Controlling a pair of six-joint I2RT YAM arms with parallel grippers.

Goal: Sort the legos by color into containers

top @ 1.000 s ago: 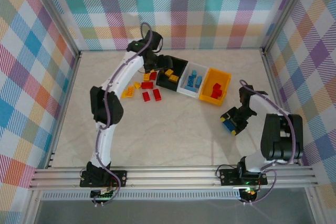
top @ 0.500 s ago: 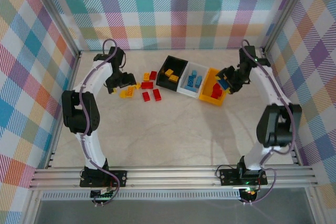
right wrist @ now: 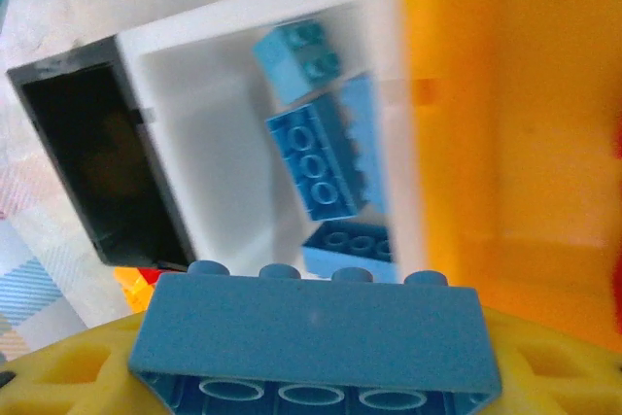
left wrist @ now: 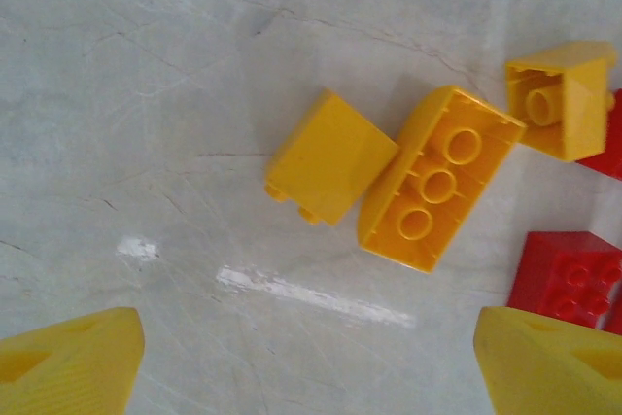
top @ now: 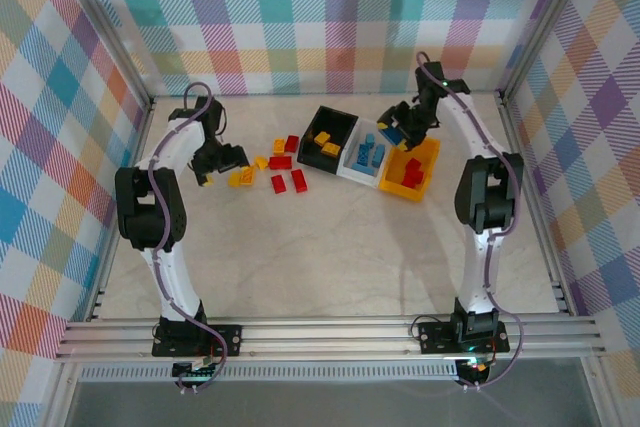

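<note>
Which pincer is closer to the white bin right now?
Right. The right pincer hovers over the far end of the white bin, gripping a blue brick; the left pincer sits left of the black bin, above loose yellow bricks.

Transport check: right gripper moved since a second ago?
Yes. The right gripper, holding a blue lego, went from the near side of the orange bin to the far end of the white bin.

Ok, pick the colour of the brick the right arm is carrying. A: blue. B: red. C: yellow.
A: the right wrist view shows a blue brick gripped in the right jaws, with the white bin and its other blue bricks beyond it.
</note>
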